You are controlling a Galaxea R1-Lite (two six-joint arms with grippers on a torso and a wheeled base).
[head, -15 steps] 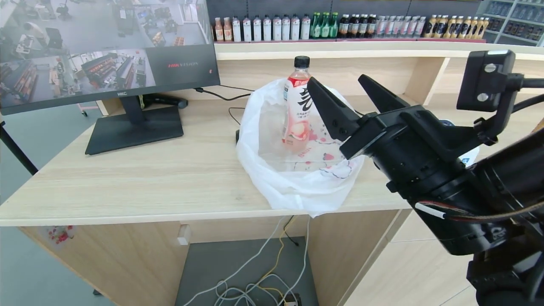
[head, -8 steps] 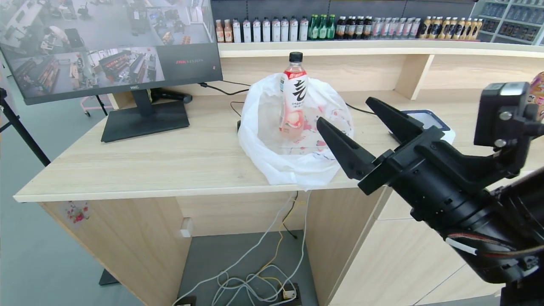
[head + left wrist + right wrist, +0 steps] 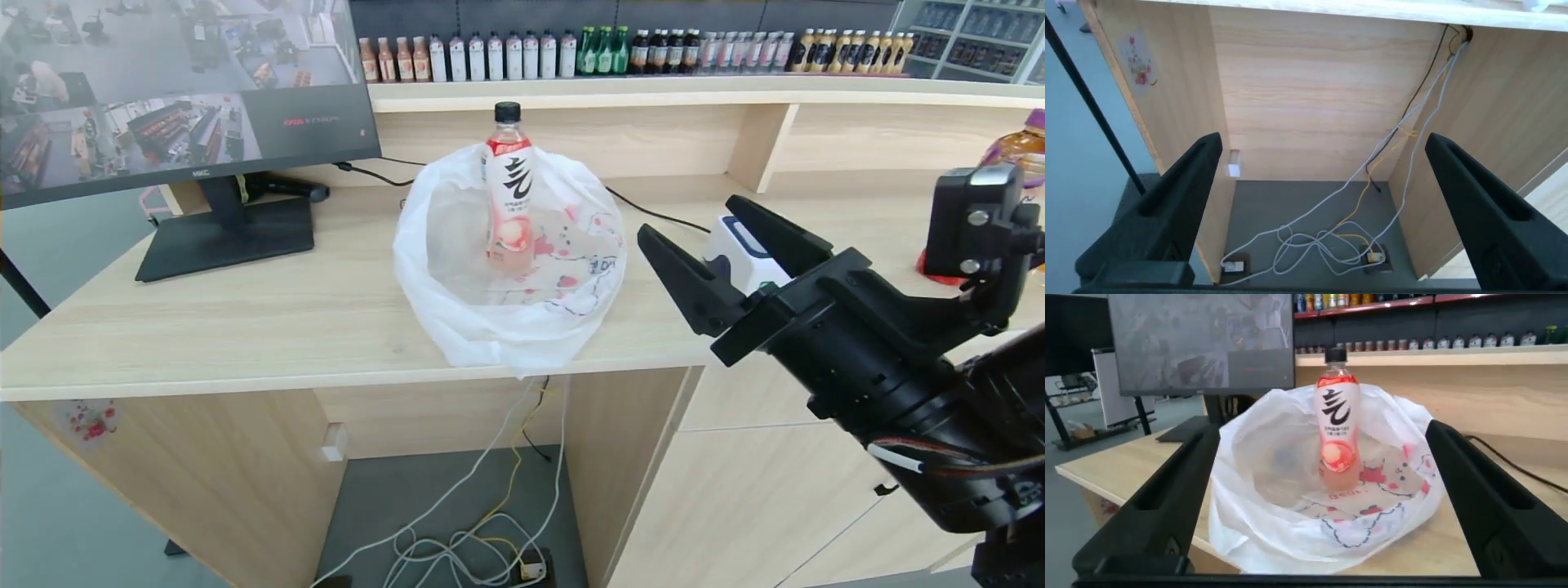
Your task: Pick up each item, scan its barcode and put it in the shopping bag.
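Head view: clear bottle (image 3: 508, 192), black cap, pink-white label, is seen upright inside white shopping bag (image 3: 506, 327) at the tabletop (image 3: 245, 327) front edge; right gripper (image 3: 690, 216) is held spread | Left wrist view: left gripper (image 3: 1324, 145) is spread above floor cables (image 3: 1315, 237) | Right wrist view: bottle is seen beyond spread fingers.

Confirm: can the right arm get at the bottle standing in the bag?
Probably yes. The right gripper has its jaws open and points at the bottle, which stands upright, its neck and cap above the rim of the bag. Nothing lies between them on the counter.
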